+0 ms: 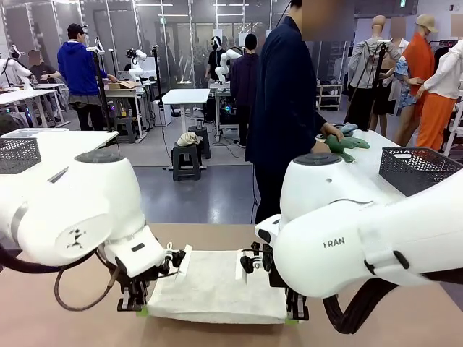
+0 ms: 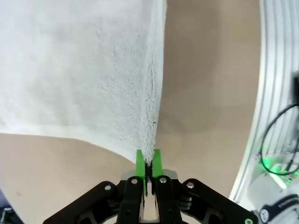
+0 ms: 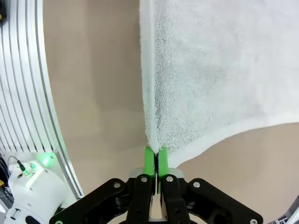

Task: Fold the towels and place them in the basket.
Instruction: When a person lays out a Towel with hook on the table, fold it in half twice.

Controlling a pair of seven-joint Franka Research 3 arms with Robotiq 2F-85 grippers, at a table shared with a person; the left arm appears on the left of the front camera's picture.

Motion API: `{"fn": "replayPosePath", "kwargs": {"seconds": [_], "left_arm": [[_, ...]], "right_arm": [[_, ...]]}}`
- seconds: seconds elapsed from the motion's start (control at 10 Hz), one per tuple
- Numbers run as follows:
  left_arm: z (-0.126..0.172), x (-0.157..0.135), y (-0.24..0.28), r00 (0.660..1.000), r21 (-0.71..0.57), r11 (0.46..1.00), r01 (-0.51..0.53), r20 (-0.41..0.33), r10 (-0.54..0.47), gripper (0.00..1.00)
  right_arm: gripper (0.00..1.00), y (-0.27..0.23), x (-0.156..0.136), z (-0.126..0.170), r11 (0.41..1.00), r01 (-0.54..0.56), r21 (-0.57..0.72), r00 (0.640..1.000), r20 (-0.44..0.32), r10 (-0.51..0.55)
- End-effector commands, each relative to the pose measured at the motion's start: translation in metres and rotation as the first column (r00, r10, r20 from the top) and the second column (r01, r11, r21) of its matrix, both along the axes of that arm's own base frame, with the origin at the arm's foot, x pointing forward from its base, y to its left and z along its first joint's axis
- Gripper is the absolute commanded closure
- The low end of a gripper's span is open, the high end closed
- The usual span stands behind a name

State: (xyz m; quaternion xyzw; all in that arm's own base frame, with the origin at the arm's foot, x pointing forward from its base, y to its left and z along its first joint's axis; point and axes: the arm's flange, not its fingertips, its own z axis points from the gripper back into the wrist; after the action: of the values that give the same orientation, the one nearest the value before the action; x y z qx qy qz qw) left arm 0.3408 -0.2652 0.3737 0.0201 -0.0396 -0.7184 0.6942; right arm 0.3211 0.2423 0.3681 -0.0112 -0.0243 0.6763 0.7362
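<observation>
Front view: a cream-white rectangular terry towel (image 1: 217,293) lies on the tan table (image 1: 72,325). The left gripper (image 1: 134,305) is at its near-left corner and the right gripper (image 1: 296,314) at its near-right corner. A person in a dark coat (image 1: 286,108) stands beyond the far edge.
Left wrist view: the jaws are pinched tight on the towel's corner.
Right wrist view: the jaws are likewise clamped on the towel's hem.

A person in a dark coat (image 1: 286,94) is standing at the far side of the tan table (image 1: 210,238), beside a white table (image 1: 377,155) on the right where green cloths (image 1: 349,144) are lying. Farther back, a cloth (image 1: 190,138) is sitting on a black stool (image 1: 187,160).
</observation>
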Motion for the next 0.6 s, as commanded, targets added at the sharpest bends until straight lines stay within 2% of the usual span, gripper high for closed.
{"fn": "replayPosePath", "kwargs": {"seconds": [0.0, 0.4, 0.5], "left_arm": [[0.018, 0.012, 0.002, 1.0, 0.038, 0.999, 0.026, -0.011, -0.026, 1.0], [0.031, 0.021, 0.002, 1.0, 0.056, 0.998, 0.023, -0.018, -0.022, 1.0], [0.026, 0.016, 0.001, 1.0, 0.015, 1.0, 0.006, -0.014, -0.006, 1.0]], "right_arm": [[1.0, 0.001, 0.006, 0.016, 0.999, -0.053, -0.004, 0.999, 0.006, 0.053], [1.0, 0.009, 0.013, 0.029, 0.998, -0.069, -0.001, 0.997, 0.023, 0.069], [1.0, 0.009, 0.011, 0.028, 0.998, -0.07, -0.002, 0.997, 0.017, 0.07]]}}
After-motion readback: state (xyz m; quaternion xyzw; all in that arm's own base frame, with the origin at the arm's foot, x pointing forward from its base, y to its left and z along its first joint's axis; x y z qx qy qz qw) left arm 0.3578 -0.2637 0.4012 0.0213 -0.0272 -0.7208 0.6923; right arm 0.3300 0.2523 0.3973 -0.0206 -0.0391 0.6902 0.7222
